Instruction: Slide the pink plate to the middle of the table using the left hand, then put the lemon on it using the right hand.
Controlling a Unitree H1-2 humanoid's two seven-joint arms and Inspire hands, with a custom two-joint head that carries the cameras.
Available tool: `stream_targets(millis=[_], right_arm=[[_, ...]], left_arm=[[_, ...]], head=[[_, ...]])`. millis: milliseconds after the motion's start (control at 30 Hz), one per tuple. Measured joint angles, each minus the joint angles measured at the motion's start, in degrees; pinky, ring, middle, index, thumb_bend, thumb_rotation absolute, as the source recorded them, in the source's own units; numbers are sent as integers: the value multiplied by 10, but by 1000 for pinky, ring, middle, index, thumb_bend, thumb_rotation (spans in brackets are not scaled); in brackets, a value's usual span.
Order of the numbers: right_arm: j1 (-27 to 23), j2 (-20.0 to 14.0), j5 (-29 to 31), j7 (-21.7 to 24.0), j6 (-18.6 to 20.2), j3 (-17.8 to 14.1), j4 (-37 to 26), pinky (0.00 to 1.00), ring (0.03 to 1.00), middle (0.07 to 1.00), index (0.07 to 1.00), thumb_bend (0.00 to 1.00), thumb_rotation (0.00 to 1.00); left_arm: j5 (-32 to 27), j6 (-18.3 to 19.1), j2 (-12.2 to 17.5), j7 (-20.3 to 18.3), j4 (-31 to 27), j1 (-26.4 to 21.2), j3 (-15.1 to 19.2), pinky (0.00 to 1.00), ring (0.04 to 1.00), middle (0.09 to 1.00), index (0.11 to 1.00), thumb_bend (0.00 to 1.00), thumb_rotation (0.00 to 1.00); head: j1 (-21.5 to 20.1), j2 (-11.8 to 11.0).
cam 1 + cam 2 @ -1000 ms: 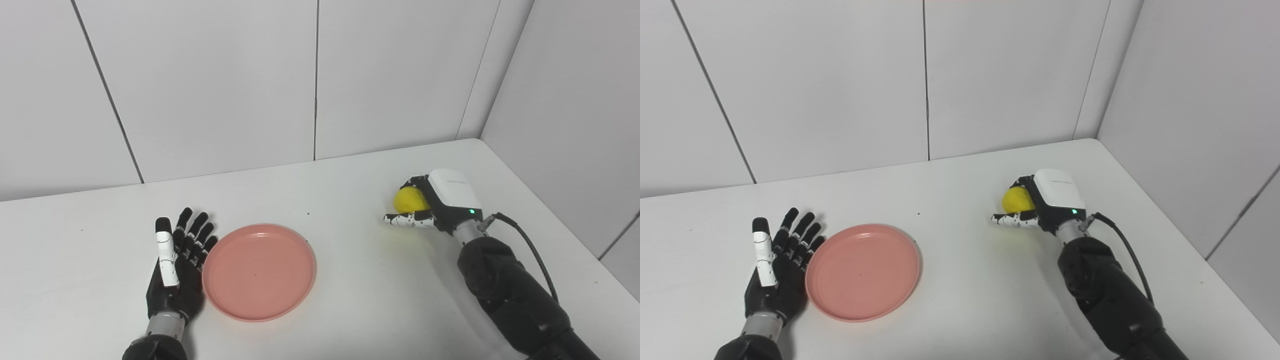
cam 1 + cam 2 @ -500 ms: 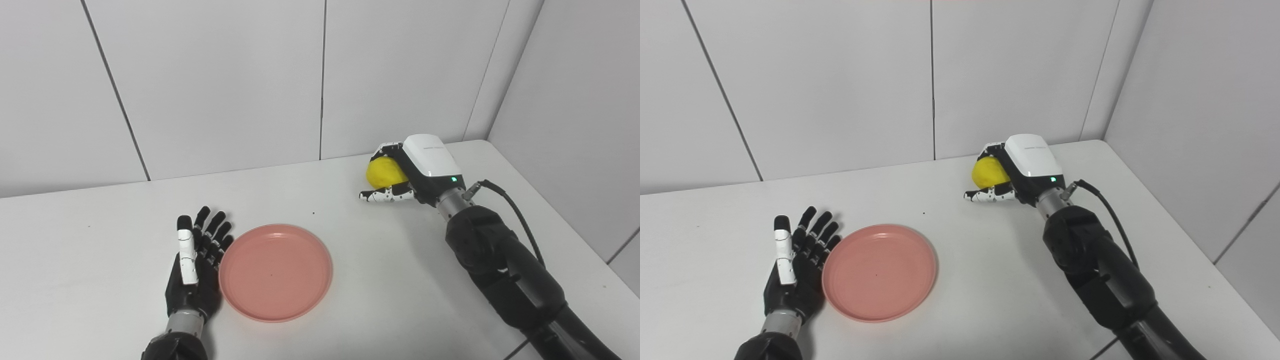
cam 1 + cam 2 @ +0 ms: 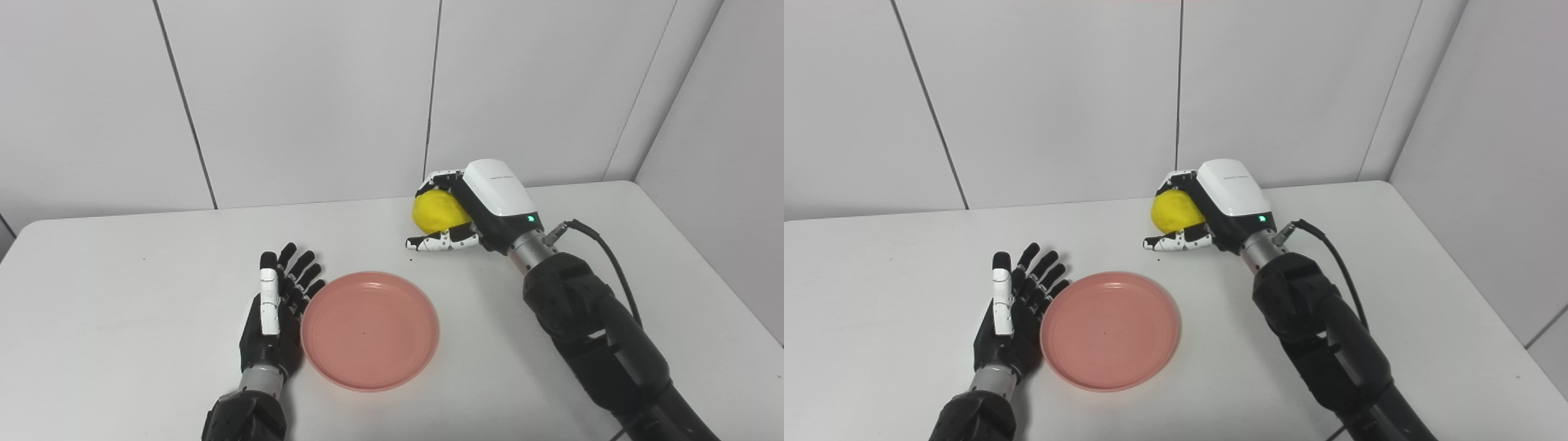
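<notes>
The right hand (image 3: 474,211) has the lemon (image 3: 436,211) wrapped in its fingers and it is up off the surface (image 3: 122,294) now, carried in from the far right side where it sat a second ago. Half a second back it was already airborne; now it hangs closer to the middle, beyond the far right edge of the plate (image 3: 370,329) and not yet over it. The camera has swung too, so part of that shift is only the view moving.

The left hand (image 3: 274,312) is on its side beside the plate, fingers spread and holding nothing, its edge right against the plate's left rim, just as it was a second ago. The plate sits about mid-surface, so the sliding part looks done to me.

What remains, I reckon, is for the lemon to come toward us and down over the pink dish, then a release low enough that the round fruit doesn't roll off that shallow rim.
</notes>
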Motion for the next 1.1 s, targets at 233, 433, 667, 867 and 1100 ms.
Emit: stream_targets(millis=[233, 433, 667, 867, 1100], right_arm=[[-15, 11, -9, 19, -11, 28, -3, 178, 235, 317, 431, 434, 403], [-15, 30, -11, 34, -11, 42, -5, 177, 233, 317, 429, 432, 418], [-15, 26, -12, 56, -31, 54, -5, 224, 299, 401, 591, 435, 474], [-15, 30, -4, 82, -40, 68, -2, 225, 285, 371, 473, 423, 450], [-14, 39, -10, 103, -48, 92, 9, 208, 267, 354, 449, 422, 471]], left_arm=[[-1, -2, -1, 9, 0, 0, -5, 947, 914, 897, 914, 771, 881], [3, -3, -1, 14, 1, 0, -14, 953, 904, 881, 900, 774, 876], [21, -7, -2, 26, 1, 0, -21, 932, 892, 871, 891, 773, 887], [25, -8, -2, 26, 3, 0, -22, 943, 891, 868, 891, 758, 903], [25, -11, -2, 26, 5, 0, -22, 923, 889, 872, 899, 752, 904]], head=[[19, 3], [36, 5], [42, 8], [43, 5], [42, 6]])
